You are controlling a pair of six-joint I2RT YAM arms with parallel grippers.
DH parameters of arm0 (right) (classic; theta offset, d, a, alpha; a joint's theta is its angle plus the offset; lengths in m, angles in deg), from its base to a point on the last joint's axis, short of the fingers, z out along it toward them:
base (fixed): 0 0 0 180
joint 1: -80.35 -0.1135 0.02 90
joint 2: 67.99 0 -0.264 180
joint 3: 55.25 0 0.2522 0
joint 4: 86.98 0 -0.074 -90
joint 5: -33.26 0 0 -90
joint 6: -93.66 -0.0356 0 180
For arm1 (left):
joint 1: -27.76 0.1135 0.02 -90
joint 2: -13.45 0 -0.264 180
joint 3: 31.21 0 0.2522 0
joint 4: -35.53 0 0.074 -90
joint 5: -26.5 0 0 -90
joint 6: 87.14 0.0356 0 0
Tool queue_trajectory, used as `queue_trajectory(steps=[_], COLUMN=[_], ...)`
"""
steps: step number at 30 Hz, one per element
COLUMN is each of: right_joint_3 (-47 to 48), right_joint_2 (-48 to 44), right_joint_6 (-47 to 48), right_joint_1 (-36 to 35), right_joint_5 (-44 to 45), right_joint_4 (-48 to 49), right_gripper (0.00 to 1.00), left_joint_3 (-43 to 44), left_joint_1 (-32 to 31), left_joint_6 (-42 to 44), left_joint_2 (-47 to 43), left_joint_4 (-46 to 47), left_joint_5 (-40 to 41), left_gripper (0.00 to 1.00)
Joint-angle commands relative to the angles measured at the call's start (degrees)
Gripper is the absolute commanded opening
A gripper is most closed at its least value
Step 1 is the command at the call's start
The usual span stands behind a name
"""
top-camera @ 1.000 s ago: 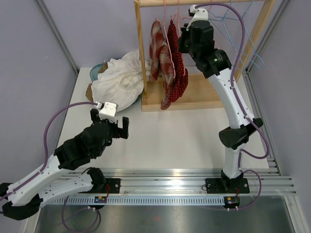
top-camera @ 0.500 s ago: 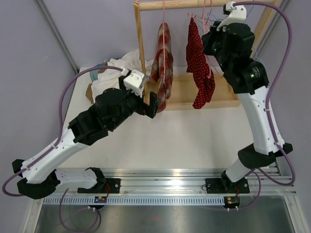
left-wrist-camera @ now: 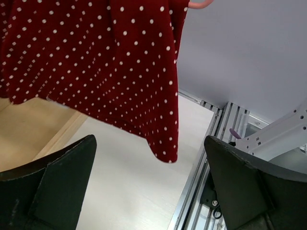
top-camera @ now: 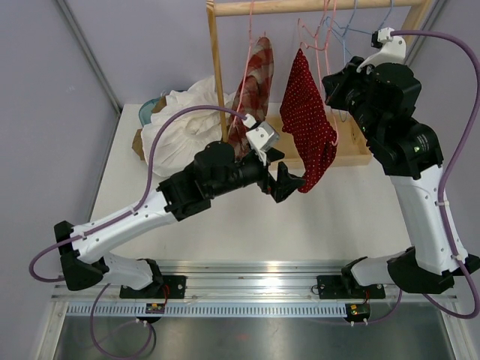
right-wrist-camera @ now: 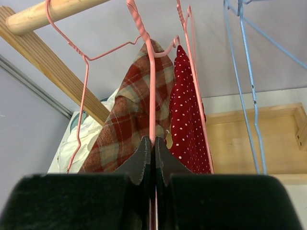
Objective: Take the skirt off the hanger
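Hanging lengthwise down from the pink hanger on the wooden rail, the red dotted skirt has its hem just above and ahead of the left gripper, whose jaws gape, empty. The right gripper, up beside the skirt's top, is clenched on hanger wire.

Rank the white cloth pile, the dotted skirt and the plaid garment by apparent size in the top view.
1. White cloth pile
2. Dotted skirt
3. Plaid garment, though the left arm hides its lower end.
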Motion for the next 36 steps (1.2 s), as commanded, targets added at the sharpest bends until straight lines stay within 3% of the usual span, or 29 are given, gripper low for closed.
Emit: queue_trajectory(steps=[1, 11, 14, 15, 18, 20, 21, 23, 24, 32, 36], right_joint_3=[-0.3, -2.8, -3.1, -3.3, -3.9, -4.5, -4.8, -6.3, -6.5, -4.8, 1.6], right_joint_2=[-2.5, -5.1, -5.8, -5.9, -7.0, -7.2, -7.8, -8.3, -8.8, -8.0, -4.4], right_joint_6=[-2.6, -4.6, -5.1, -5.1, -5.6, -6.0, -6.2, -6.6, -6.6, -6.4, -4.3], right_joint_1=[0.2, 0.2, 0.2, 0.2, 0.1, 0.2, 0.2, 0.2, 0.2, 0.2, 0.1], right_joint_5=[-1.3, -1.8, -1.7, -1.6, -1.4, -1.0, -0.5, 0.1, 0.0, -0.1, 0.6], right_joint_4=[4.5, 4.8, 4.6, 4.6, 4.8, 4.9, 5.1, 5.6, 6.1, 5.8, 3.3], right_gripper=[0.00, 0.00, 0.00, 0.00, 0.00, 0.00, 0.00, 0.00, 0.00, 0.00, 0.00], left_joint_3=[3.5, 4.4, 4.3, 4.1, 2.4, 1.3, 1.2, 0.3, -0.1, -6.1, -19.0], left_joint_1=[0.0, -0.8, -0.7, -0.7, -0.7, -0.7, -0.7, -0.7, -0.7, -2.3, -6.1], left_joint_6=[-3.1, -5.9, -6.5, -6.9, -7.9, -8.7, -9.1, -9.8, -10.3, -10.4, -10.3], left_joint_2=[3.1, 7.9, 8.9, 9.3, 9.7, 9.7, 10.0, 9.9, 9.7, 6.2, 0.8], left_joint_4=[8.0, 12.8, 13.9, 14.4, 17.3, 19.1, 19.4, 20.7, 20.9, 20.8, 20.3], left_joint_5=[-5.5, -7.6, -7.5, -7.6, -9.0, -9.8, -10.1, -10.8, -11.0, -8.6, -1.9], left_gripper=[0.99, 0.97, 0.73, 0.56, 0.37, 0.33, 0.23, 0.14, 0.03, 0.00, 0.00])
